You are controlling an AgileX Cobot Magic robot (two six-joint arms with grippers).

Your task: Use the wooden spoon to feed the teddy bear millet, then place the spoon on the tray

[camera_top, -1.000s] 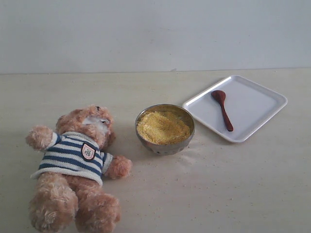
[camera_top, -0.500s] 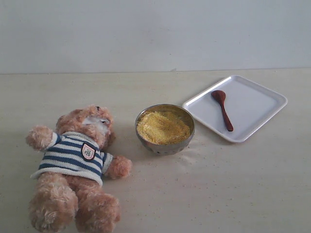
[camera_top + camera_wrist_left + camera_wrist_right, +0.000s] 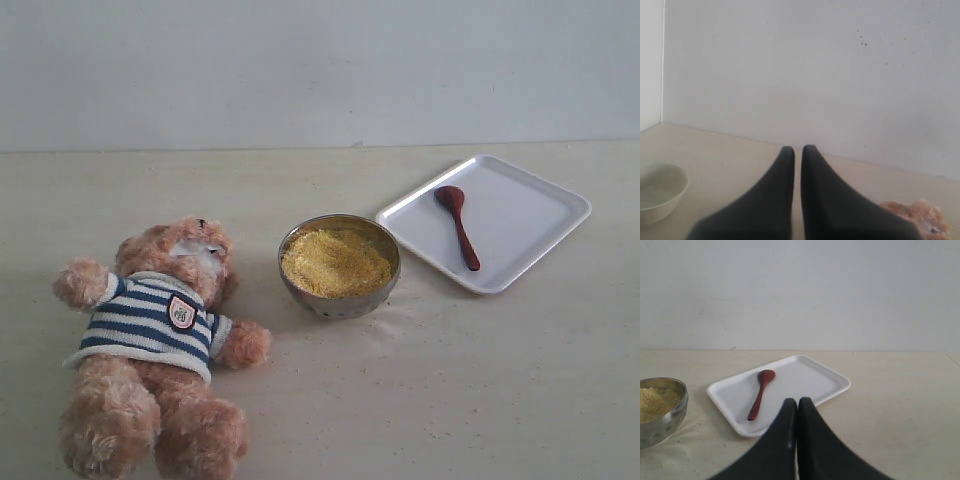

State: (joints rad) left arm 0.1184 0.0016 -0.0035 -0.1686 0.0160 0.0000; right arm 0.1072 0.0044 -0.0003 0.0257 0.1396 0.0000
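I see my left pincer (image 3: pixel 797 150) and right pincer (image 3: pixel 798 402) pinched closed on nothing (left shows a slit), the wooden spoon (image 3: pixel 461 233) lying on the tray (image 3: pixel 525 205).

You see a light-brown teddy bear (image 3: pixel 150 400) with a white muzzle; its sweater (image 3: pixel 145 325) is striped navy and white. The millet (image 3: pixel 335 262) is yellow, its bowl (image 3: pixel 340 303) silvery steel. The wooden spoon (image 3: pixel 458 225) is dark reddish-brown, the tray (image 3: pixel 530 215) white, the table (image 3: pixel 480 380) pale beige. The left gripper (image 3: pixel 797 150) and right gripper (image 3: pixel 797 401) are black.
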